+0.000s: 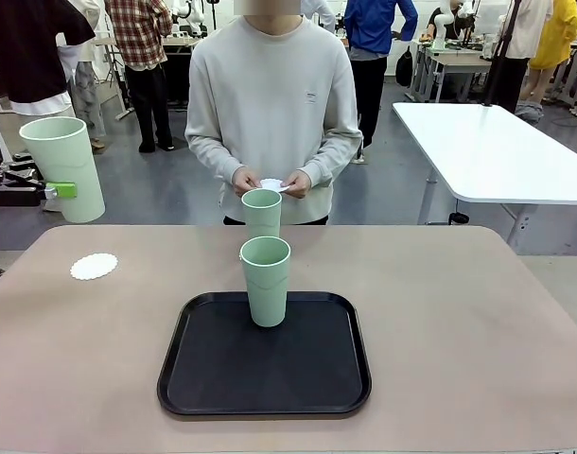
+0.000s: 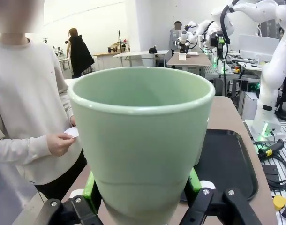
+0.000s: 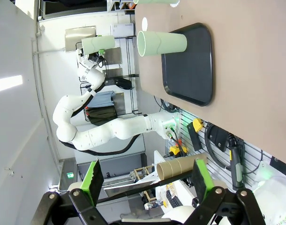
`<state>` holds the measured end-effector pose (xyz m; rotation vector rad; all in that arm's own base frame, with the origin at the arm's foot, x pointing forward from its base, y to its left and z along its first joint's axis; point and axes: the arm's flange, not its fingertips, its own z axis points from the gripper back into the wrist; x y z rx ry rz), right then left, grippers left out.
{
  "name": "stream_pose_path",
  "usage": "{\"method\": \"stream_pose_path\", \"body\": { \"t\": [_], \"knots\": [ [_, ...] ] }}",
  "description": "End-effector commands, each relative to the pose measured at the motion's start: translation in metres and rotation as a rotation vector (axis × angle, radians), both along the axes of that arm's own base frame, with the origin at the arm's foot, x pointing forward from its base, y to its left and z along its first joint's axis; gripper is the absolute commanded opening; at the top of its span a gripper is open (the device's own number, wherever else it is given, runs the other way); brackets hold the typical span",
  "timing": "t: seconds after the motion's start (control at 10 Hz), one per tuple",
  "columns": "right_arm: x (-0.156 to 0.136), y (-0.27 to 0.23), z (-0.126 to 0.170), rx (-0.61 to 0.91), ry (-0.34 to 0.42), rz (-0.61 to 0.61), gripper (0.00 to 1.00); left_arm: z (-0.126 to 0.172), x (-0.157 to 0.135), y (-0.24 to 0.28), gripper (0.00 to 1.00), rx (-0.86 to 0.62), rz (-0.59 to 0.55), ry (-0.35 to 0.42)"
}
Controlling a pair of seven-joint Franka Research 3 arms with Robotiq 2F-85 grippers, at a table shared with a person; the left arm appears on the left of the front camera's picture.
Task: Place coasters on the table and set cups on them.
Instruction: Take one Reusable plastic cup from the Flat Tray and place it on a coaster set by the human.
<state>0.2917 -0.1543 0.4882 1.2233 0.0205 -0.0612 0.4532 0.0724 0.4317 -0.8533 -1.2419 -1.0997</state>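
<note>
**A:** Where are the cups right now?

**B:** We count three pale green cups. The lifted cup (image 2: 143, 136) sits between the green pads of our left claw (image 2: 143, 190). That claw is clamped on the cup's lower wall and holds it upright, raised clear of the table (image 1: 459, 312). The tray cup (image 1: 266, 279) stands upright on the black tray (image 1: 213, 378), well apart from that claw, toward the table's middle. The far cup (image 1: 261, 210) stands just behind the tray cup, on the person's side. It rests on a white coaster.

**A:** And the coasters?

**B:** One lacy white coaster (image 1: 94, 266) lies flat on the table, below the left claw and a little nearer to us, with nothing on it. The person's hands (image 1: 296, 182), beyond the far cup, hold a small white piece (image 1: 272, 184), probably another coaster.

**A:** What about our other claw?

**B:** Our right claw (image 3: 147, 183) is spread wide with nothing between its pads. It hangs off the table's side, and the tray cup is well ahead of it.

**A:** How far along are we?

**B:** We judge it early. Two coasters are down, and we see one cup standing on a coaster. The other coaster is yet to be laid, and two cups are yet to be set on coasters.
</note>
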Motion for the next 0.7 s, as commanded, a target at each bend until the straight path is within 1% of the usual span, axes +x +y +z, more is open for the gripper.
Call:
{"method": "stream_pose_path", "body": {
  "t": [0.0, 0.2, 0.3, 0.4, 0.5, 0.6],
  "knots": [
    [0.000, -0.001, 0.001, 0.015, -0.003, 0.004, 1.00, 0.002, 0.000, -0.002, 0.85, -0.003, -0.032, -0.002],
    [0.000, -0.001, 0.001, 0.015, -0.003, 0.004, 1.00, 0.002, 0.000, -0.002, 0.85, -0.003, -0.032, -0.002],
    [0.000, -0.001, 0.001, 0.015, -0.003, 0.004, 1.00, 0.000, -0.001, -0.002, 0.85, -0.003, -0.012, 0.001],
    [0.000, -0.001, 0.001, 0.015, -0.003, 0.004, 1.00, -0.002, 0.021, 0.014, 0.85, 0.015, -0.055, -0.087],
    [0.000, -0.001, 0.001, 0.015, -0.003, 0.004, 1.00, -0.006, 0.035, 0.028, 0.85, 0.014, -0.062, -0.086],
    [0.000, -0.001, 0.001, 0.015, -0.003, 0.004, 1.00, -0.011, 0.052, 0.043, 0.85, 0.003, -0.039, -0.047]
  ]
}}
